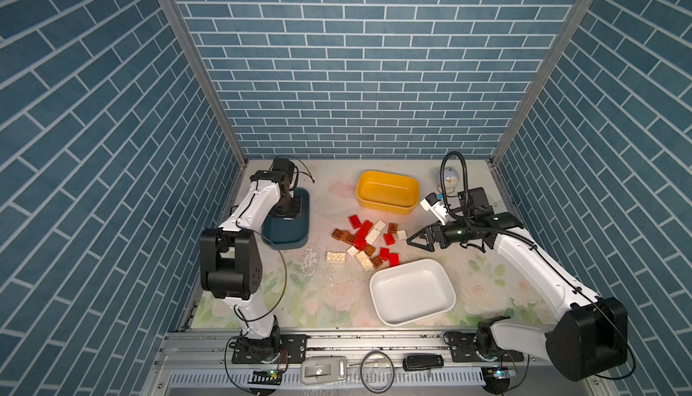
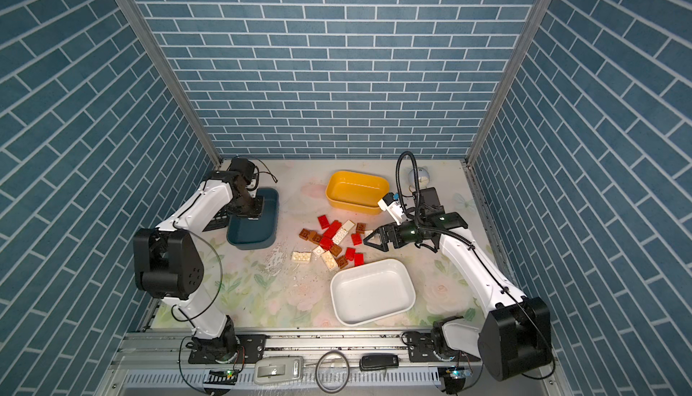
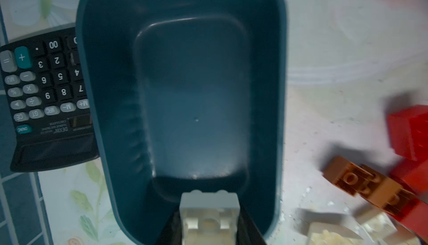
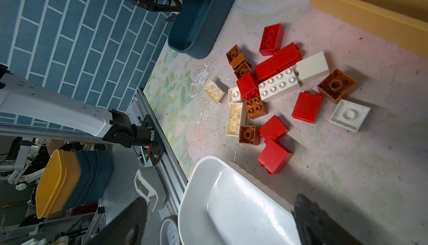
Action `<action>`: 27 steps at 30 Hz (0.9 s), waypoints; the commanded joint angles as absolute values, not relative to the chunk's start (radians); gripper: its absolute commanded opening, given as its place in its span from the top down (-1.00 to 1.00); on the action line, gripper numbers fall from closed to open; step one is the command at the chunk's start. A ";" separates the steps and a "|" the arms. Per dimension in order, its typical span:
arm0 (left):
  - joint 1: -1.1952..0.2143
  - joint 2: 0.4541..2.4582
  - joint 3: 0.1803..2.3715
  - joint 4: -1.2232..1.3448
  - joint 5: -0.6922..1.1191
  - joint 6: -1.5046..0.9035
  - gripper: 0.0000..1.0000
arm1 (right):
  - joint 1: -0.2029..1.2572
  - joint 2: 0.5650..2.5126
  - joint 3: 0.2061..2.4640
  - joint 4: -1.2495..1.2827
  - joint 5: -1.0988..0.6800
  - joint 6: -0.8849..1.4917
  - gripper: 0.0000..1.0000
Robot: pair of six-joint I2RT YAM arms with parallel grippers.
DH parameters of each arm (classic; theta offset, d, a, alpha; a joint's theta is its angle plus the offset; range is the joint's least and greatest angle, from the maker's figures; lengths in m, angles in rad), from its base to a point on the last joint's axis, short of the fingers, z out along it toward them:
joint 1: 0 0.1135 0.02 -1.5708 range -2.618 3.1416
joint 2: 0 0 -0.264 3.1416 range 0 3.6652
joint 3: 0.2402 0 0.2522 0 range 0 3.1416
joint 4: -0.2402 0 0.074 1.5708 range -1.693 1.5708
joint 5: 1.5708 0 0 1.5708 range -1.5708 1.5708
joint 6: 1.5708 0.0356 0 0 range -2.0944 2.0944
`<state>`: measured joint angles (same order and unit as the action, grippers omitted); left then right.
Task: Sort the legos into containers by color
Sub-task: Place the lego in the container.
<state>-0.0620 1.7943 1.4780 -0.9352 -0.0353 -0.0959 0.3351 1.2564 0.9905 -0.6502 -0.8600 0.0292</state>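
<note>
Listing from the grippers outward, we enter the following.

Left gripper (image 3: 209, 231): closed tight on one white brick (image 3: 209, 205), pinched across its side walls and hanging above the inside of the teal tub (image 3: 108, 97), which we find empty.

Black calculator (image 3: 46, 88): just beside that tub, partly hidden behind its rim.

Right gripper (image 1: 416, 243): jaws spread wide, holding nothing, well above the mat (image 1: 322, 300) just beside the pile of bricks (image 1: 365, 242).

Pile: red, brown and white bricks, loose on the mat between the three tubs. Some touch, and several lie on their sides or studs down.

Yellow tub (image 1: 385, 212): behind the pile, empty.

White tub (image 1: 419, 318): in front of the pile, empty, with a red brick (image 4: 274, 157) just beside its rim.

Handling, as we judge it: the bricks are light, stiff, hard and smooth-sided, not fragile but apt to slip or twist in the grip. We would pinch each across two flat opposite walls, never over the studs, starting with outlying pieces clear of their neighbours.
</note>
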 commanded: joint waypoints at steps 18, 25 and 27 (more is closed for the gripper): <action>-0.036 1.883 1.682 -1.036 -0.011 -0.112 -0.57 | 0.406 1.328 1.047 -0.591 -0.805 0.050 -0.98; -0.193 1.635 1.478 -1.057 0.020 -0.266 -0.60 | 0.406 1.338 1.060 -0.625 -0.801 0.023 -0.98; -0.250 1.575 1.411 -1.053 0.014 -0.339 -0.63 | 0.406 1.338 1.063 -0.638 -0.793 0.011 -0.97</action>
<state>-0.1997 1.6180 1.4780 -1.0077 -0.0006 -0.2260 0.4042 1.3315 1.0313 -0.5964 -0.8051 0.0673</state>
